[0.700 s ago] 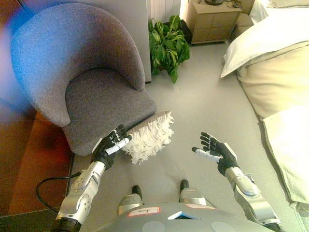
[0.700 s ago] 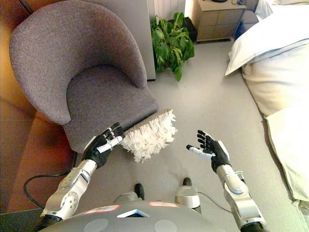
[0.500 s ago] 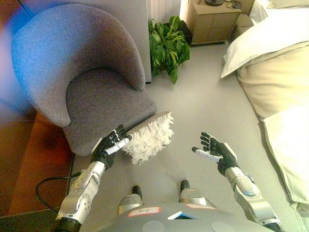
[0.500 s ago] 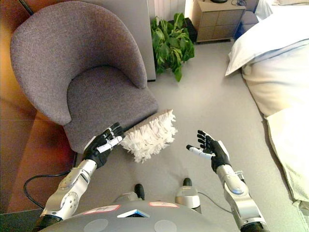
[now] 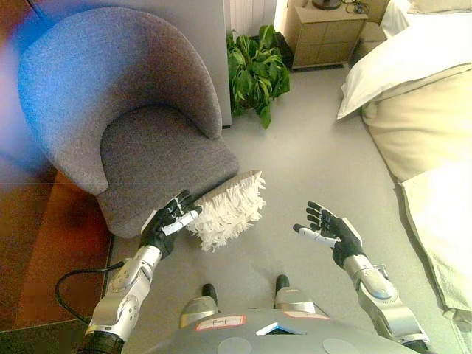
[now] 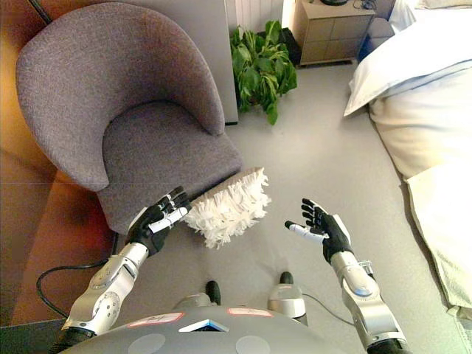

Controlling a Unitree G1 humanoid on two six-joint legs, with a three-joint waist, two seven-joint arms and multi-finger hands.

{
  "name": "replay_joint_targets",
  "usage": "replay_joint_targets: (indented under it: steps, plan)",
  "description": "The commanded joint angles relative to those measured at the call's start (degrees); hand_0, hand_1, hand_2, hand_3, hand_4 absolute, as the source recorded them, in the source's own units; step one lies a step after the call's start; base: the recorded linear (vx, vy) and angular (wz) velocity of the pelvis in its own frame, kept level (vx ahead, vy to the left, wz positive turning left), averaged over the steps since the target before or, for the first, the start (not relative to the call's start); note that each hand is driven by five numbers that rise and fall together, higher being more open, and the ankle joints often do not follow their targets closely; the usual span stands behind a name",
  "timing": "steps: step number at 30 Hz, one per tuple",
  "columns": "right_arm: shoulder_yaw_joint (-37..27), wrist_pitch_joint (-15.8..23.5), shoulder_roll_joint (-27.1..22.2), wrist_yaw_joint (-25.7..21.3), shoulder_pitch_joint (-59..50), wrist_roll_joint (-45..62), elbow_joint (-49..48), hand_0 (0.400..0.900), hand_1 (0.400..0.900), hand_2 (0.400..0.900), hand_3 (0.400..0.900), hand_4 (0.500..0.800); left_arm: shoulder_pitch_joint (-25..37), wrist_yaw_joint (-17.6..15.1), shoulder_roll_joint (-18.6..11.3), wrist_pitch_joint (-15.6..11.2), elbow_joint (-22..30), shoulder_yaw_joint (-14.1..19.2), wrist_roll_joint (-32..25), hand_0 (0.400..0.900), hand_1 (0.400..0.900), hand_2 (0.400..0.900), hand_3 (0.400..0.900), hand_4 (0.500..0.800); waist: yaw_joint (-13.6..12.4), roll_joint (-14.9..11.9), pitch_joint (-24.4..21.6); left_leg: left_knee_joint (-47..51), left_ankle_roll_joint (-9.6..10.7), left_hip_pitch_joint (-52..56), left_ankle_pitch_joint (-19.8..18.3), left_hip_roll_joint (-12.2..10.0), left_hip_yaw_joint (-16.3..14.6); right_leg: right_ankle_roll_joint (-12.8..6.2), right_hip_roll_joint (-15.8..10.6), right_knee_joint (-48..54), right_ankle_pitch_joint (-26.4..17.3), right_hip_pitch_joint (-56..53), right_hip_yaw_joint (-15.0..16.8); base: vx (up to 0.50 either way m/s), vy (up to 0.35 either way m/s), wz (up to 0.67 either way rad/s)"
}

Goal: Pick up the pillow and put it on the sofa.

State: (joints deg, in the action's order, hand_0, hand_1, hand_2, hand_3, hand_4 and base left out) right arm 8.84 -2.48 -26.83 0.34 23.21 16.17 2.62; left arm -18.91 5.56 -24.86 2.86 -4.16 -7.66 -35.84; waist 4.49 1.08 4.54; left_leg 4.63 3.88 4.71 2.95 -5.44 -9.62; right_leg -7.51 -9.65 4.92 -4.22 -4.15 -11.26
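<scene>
A shaggy white pillow (image 5: 227,210) lies on the grey floor, leaning against the front edge of a grey tub armchair (image 5: 140,133), the sofa of the task. My left hand (image 5: 169,223) is open, its fingers straight, right at the pillow's left end and close to touching it. My right hand (image 5: 329,232) is open too, palm turned inward, hovering above the floor a short way to the right of the pillow, with a gap between them. Nothing is held.
A green potted plant (image 5: 255,68) stands behind the armchair's right side. A wooden nightstand (image 5: 324,31) is at the back. A bed (image 5: 420,110) with white and cream bedding fills the right side. A brown upright panel stands left of the armchair.
</scene>
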Motion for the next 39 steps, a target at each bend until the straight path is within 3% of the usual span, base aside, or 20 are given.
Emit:
replay_joint_targets:
  steps: [1,17,20,24,27,31,36,39]
  plan:
    - [-0.7,3.2,-0.3,-0.5,-3.6,2.3,-5.6,0.9,0.9,0.9,0.9,0.8,3.9,1.6,-2.9,-3.3,4.2,2.1,0.4,0.9,0.9,0.9,0.9,0.8,-0.6,-2.8,-0.8,-1.9,-1.4,1.3,-2.6,0.2,-4.6,0.68,2.8,-0.1,-0.3,0.5,1.7,0.0,0.0,0.0]
    - [-0.9,4.0,-0.2,-1.3,-2.8,1.9,-5.1,0.9,0.9,0.9,0.9,0.8,3.0,0.1,-3.1,-4.8,4.2,2.6,-1.0,0.9,0.9,0.9,0.9,0.8,-0.1,-2.8,-0.1,-4.0,-0.8,-0.1,-2.6,-1.0,-4.3,1.62,4.0,-0.4,0.0,1.4,3.1,0.01,-0.042,-0.03]
    - [-1.2,4.5,-0.9,-1.1,-3.2,2.3,-4.8,0.9,0.9,0.9,0.9,0.8,3.0,-0.3,-3.1,-5.1,4.7,2.8,-2.4,0.9,0.9,0.9,0.9,0.8,-0.4,-3.2,1.2,-9.1,0.4,-2.7,-1.9,-2.6,-2.8,2.66,4.4,-1.0,0.1,1.7,4.1,0.04,-0.109,-0.1]
    - [-1.6,5.3,-2.6,-0.8,-3.9,2.9,-4.4,0.9,0.9,0.9,0.9,0.8,2.8,0.2,-2.7,-6.3,4.5,3.3,-4.1,0.9,0.9,0.9,0.9,0.8,-0.4,-4.2,3.5,-23.5,1.8,-8.7,3.0,-5.9,-0.2,4.94,4.7,-3.3,0.3,3.0,5.2,0.05,-0.094,-0.12]
    - [-2.4,6.1,-3.4,0.2,-2.7,2.8,-3.6,0.9,0.9,0.9,0.9,0.8,1.3,2.0,-2.1,-6.5,4.6,4.1,-4.8,0.9,0.9,0.9,0.9,0.8,-0.7,-5.2,4.7,-32.8,0.9,-12.8,4.3,-5.7,1.0,6.29,4.6,-4.9,0.6,2.8,5.9,0.15,-0.036,-0.14]
    - [-3.4,5.8,-3.2,1.6,-0.7,2.1,-4.3,0.9,0.9,0.9,0.9,0.8,-1.2,3.0,-1.7,-6.2,6.0,5.5,-5.9,0.9,0.9,0.9,0.9,0.8,-1.8,-4.3,5.5,-23.7,1.1,-13.4,6.1,-5.1,1.2,5.4,5.5,-5.8,2.9,0.7,6.8,0.28,0.127,-0.2]
    - [-4.4,7.7,-3.7,2.0,1.9,2.2,-3.8,0.9,0.9,0.9,0.9,0.8,-3.4,4.7,-0.8,-9.3,5.2,5.2,-6.2,0.9,0.9,0.9,0.9,0.8,-5.0,-2.0,6.4,-4.2,3.7,-17.8,15.2,-5.6,1.1,4.54,7.0,-4.4,6.5,-5.9,7.5,0.4,0.183,-0.35]
    - [-4.9,8.6,-4.4,2.7,2.1,3.0,-3.4,0.9,0.9,0.9,0.9,0.8,-4.1,5.8,-0.1,-10.6,5.0,5.3,-5.8,0.9,0.9,0.9,0.9,0.8,-6.7,-2.2,7.0,-2.8,4.2,-20.8,16.3,-5.8,-0.8,4.56,6.4,-4.6,8.6,-9.3,6.9,0.44,0.174,-0.41]
